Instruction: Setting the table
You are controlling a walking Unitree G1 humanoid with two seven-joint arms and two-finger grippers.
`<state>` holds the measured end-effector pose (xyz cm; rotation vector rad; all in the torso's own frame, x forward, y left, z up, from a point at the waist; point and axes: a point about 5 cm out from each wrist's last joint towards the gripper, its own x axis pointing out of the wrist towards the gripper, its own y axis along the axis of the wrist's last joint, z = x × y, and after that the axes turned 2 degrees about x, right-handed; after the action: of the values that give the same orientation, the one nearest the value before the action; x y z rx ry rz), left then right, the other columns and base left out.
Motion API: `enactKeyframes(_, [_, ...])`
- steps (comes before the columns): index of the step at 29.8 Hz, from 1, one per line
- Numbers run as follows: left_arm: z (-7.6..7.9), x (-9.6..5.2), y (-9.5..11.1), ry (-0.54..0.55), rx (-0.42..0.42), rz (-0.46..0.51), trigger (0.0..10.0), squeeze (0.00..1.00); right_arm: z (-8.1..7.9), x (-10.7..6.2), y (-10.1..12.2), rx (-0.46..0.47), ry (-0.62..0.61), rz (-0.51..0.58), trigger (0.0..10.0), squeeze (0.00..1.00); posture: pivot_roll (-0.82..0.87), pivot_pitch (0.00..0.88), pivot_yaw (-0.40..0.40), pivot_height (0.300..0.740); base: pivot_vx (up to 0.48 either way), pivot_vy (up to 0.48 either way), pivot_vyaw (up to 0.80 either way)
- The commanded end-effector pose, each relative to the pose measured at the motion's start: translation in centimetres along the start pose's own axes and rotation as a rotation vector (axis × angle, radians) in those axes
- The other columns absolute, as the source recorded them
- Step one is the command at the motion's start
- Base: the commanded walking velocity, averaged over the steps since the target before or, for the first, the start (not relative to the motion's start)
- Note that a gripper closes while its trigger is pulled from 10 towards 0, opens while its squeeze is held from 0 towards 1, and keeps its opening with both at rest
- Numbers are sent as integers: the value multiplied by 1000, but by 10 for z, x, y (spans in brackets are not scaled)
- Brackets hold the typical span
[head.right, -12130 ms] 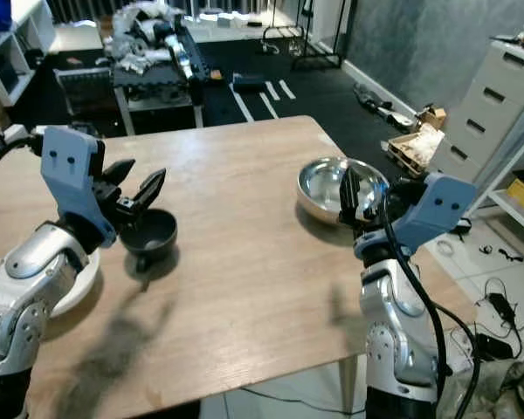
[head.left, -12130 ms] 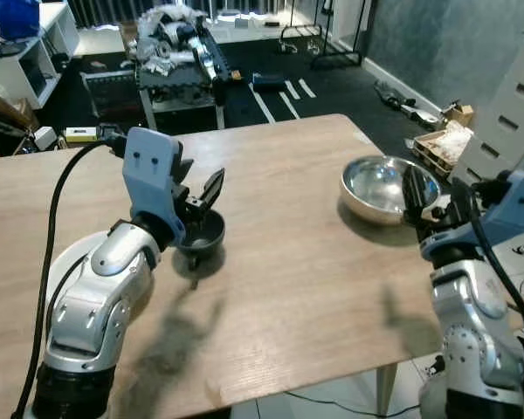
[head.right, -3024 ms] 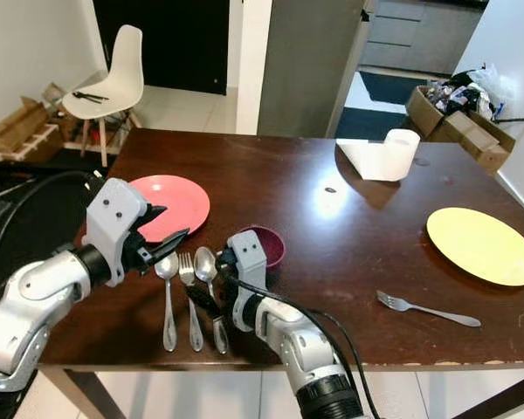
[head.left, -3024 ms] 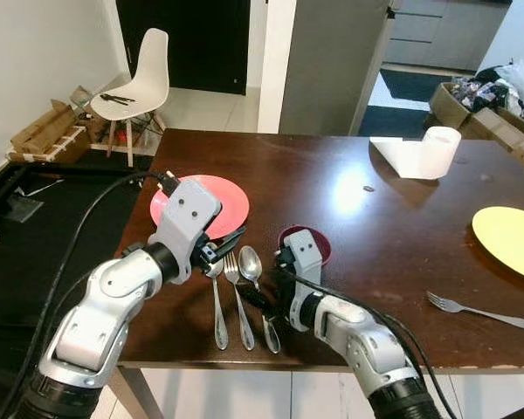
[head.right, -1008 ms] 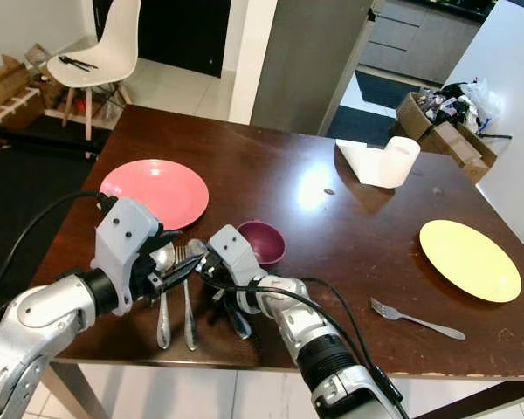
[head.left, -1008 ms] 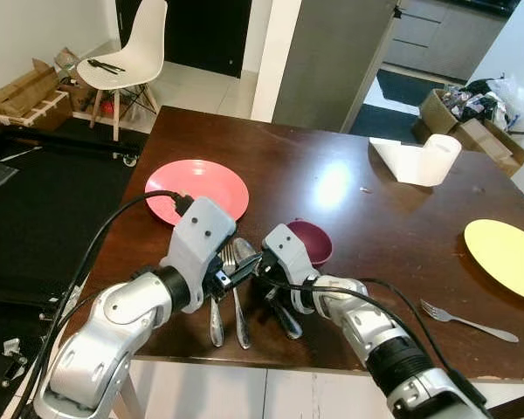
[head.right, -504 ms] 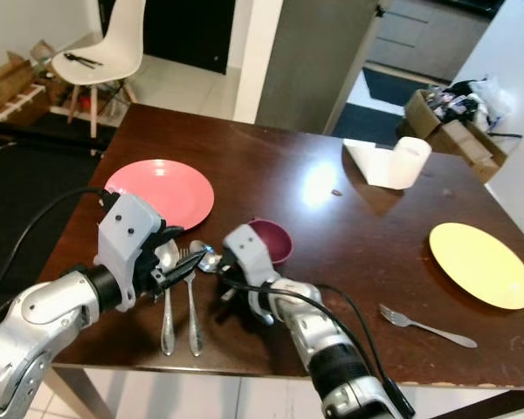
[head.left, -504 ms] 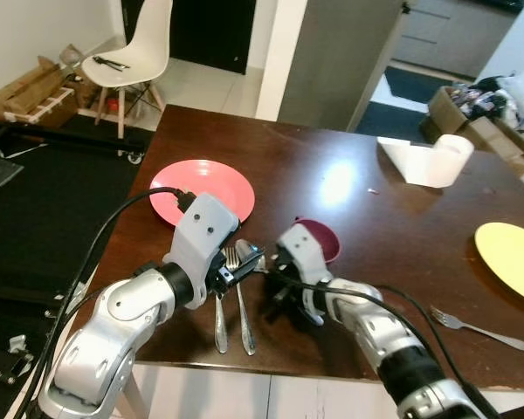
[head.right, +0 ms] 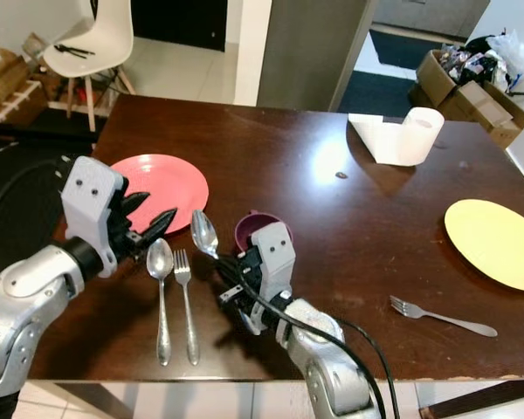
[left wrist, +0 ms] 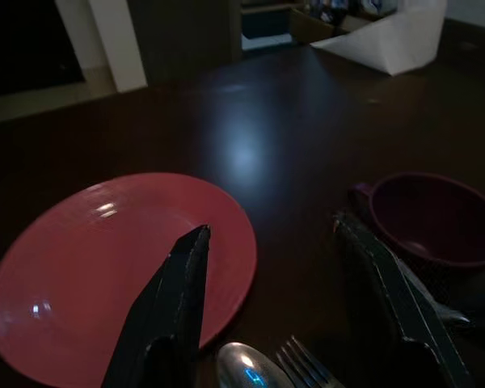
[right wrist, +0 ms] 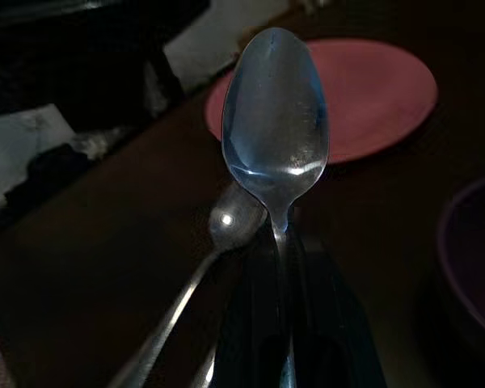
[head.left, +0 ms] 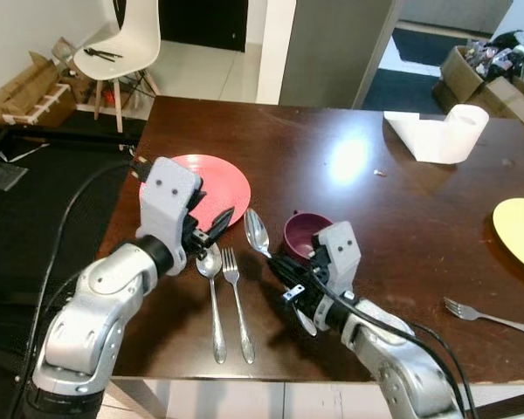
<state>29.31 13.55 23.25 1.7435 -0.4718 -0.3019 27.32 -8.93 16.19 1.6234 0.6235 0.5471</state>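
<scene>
- Held spoon (head.left: 257, 232) clamped by its handle in the right gripper (head.left: 290, 276), centre of the left eye frame, bowl tilted up and to the left, lifted off the table (head.left: 402, 227).
- In the right wrist view, spoon (right wrist: 275, 125) standing straight out from between the closed black fingers (right wrist: 244, 323), bowl facing the camera.
- Just right of the held spoon: purple bowl (head.left: 306, 234), touching or nearly touching the right gripper's housing; cannot tell which.
- Lying flat on the table, lower left of centre: second spoon (head.left: 211, 297) and fork (head.left: 238, 301), side by side, handles toward the frame's bottom edge.
- Left gripper (head.left: 211, 227) spread wide, holding nothing, hovering just above the second spoon's bowl and the near edge of the pink plate (head.left: 210, 179).
- Left wrist view adds detail: two parted fingers (left wrist: 174, 299) framing the pink plate (left wrist: 89, 259), purple bowl (left wrist: 436, 218), plus the tips of the lying spoon and fork at the frame's bottom.
- Far right of the eye views: yellow plate (head.right: 493, 240) and another fork (head.right: 437, 317), well apart from both grippers.
- Upper right: paper roll (head.left: 450, 133) with a loose sheet unrolled.
- Dark brown glossy table with a bright glare patch near the middle.
- Beyond, upper left: white chair (head.left: 127, 44), cardboard boxes (head.left: 31, 83) on a light tiled floor; more boxes at upper right.
</scene>
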Motion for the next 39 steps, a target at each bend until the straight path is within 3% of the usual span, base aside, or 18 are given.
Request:
enactKeyframes(1, [1, 1, -2, -1, -14, 3, 10000, 0, -2, -2, -1, 15, 0, -7, 10000, 0, 1, 18, 27, 740, 0, 0, 0])
enactKeyframes(4, [0, 2, -2, 23, -21, 7, 10000, 0, -1, -3, 1, 13, -9, -6, 10000, 0, 0, 15, 25, 740, 0, 0, 0])
enactKeyframes(6, [-7, 0, -5, 123, -29, 8, 10000, 0, 8, -6, 4, 1, -88, 13, 10000, 0, 4, 11, 13, 740, 0, 0, 0])
enactKeyframes(10, [-12, -4, -11, 194, -30, 1, 10000, 0, 17, -9, 6, -36, -174, 31, 10000, 0, 6, 4, 10, 740, 0, 0, 0])
enactKeyframes(15, [-12, -10, -16, 213, -9, 1, 10000, 0, 26, -14, 18, -62, -273, 119, 10000, 0, -4, 0, 23, 740, 0, 0, 0])
enactKeyframes(24, [-17, -11, -16, 265, 13, 26, 10000, 0, 24, -18, 46, -128, -330, 267, 10000, 0, -23, 0, 41, 740, 0, 0, 0])
enactKeyframes(30, [-18, -10, -15, 278, 20, 39, 10000, 0, 28, -19, 51, -156, -373, 303, 10000, 0, -24, 0, 45, 740, 0, 0, 0])
enactKeyframes(39, [-19, -9, -18, 294, 15, 38, 10000, 0, 31, -17, 45, -127, -408, 292, 10000, 0, -24, 0, 44, 740, 0, 0, 0])
